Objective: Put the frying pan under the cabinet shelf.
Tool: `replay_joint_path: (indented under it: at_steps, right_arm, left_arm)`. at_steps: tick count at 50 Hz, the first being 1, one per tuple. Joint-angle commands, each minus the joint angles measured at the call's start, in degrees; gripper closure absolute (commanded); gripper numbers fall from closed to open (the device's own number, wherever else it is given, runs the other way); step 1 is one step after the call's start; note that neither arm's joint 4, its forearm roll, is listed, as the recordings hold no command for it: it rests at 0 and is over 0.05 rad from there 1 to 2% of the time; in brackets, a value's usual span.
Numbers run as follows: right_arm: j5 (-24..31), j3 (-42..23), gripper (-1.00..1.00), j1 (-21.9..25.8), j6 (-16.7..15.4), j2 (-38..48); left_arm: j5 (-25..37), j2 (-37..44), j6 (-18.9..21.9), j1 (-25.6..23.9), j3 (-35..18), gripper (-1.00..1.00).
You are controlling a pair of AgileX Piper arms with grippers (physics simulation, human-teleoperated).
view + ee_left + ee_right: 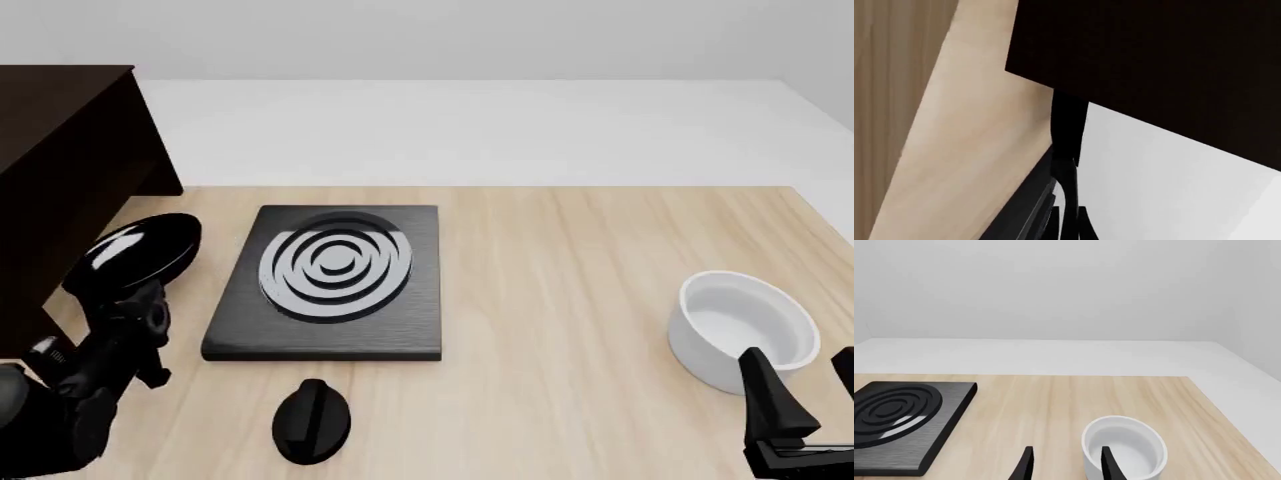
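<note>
Front view: the frying pan sits tilted just left of the stove plate, its glossy inside facing up, against the open side of the cabinet shelf. The pan's handle is hidden behind the left end effector, which comes up from below and appears pinched on it; the fingertips themselves cannot be made out. The cabinet is cut off at the picture's left edge, so the hollow beneath its top board is hard to see.

The left wrist view is largely filled by the cabinet's dark board, with a thin black part below it that cannot be identified with certainty.

A small black knob lies on the counter just in front of the stove plate. A white bowl stands well to the right of the stove plate. The right end effector, partly cut off, stands with fingers spread just in front of the bowl, holding nothing.
</note>
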Motion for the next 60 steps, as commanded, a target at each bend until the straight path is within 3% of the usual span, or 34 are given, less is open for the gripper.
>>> replay_joint_path:
  at_steps: [1,6,7,9,10,12,13,17,18,19,21,22,27,34,40,41,51,60]
  right_arm:
    - [-0.01,0.0,-1.0,0.0,0.01,0.02]
    - [-0.01,0.0,-1.0,-0.01,-0.01,0.02]
    - [-0.01,0.0,-1.0,0.0,0.0,0.02]
    - [0.0,0.0,-1.0,0.0,0.01,0.0]
    - [0.0,0.0,-1.0,0.01,-0.01,0.0]
    - [0.01,0.0,-1.0,0.0,0.0,-0.01]
    - [0.01,0.0,-1.0,0.0,0.01,-0.01]
    - [0.01,0.0,-1.0,-0.01,0.01,-0.01]
    - [0.01,0.0,-1.0,0.0,0.0,-0.01]
    - [-0.01,0.0,-1.0,-0.01,-0.02,0.02]
    - [0.01,0.0,-1.0,0.0,0.0,-0.02]
    - [0.0,0.0,-1.0,-0.01,-0.01,0.0]
    - [0.02,0.0,-1.0,-0.01,0.0,-0.03]
    - [-0.01,0.0,-1.0,0.01,0.01,0.03]
    - [-0.01,0.0,-1.0,0.0,0.01,0.01]
    - [-0.01,0.0,-1.0,0.0,-0.01,0.01]
    - [-0.01,0.0,-1.0,-0.01,0.0,0.01]
    - [0.01,0.0,-1.0,-0.01,0.0,-0.01]
  left_arm:
    - [3.89,3.16,1.4,7.17,-2.52,1.0]
    - [6.14,4.27,3.32,9.72,-4.68,1.0]
    - [4.61,6.02,2.11,8.67,-4.5,1.0]
    - [7.45,5.04,4.35,10.89,-5.98,1.0]
    - [5.62,7.12,2.69,9.57,-5.74,1.0]
    - [8.08,6.66,4.44,10.45,-7.29,1.0]
    - [6.81,8.06,3.34,9.17,-7.34,1.0]
    - [11.99,7.54,7.16,11.51,-10.71,1.0]
    - [10.75,9.54,5.82,9.74,-11.02,1.0]
    - [12.91,8.58,7.8,11.1,-12.03,1.0]
    - [12.83,9.78,7.6,10.69,-12.69,1.0]
    - [15.21,9.06,9.59,12.39,-13.66,1.0]
    - [16.03,11.19,9.28,11.48,-15.37,1.0]
    - [20.36,10.9,13.16,14.61,-19.27,1.0]
    - [20.61,11.62,13.93,12.76,-19.75,1.0]
    - [20.76,11.5,14.07,12.6,-19.66,-1.0]
    - [20.61,9.05,14.08,9.86,-18.1,-1.0]
    - [19.63,4.44,13.15,2.9,-14.44,-1.0]
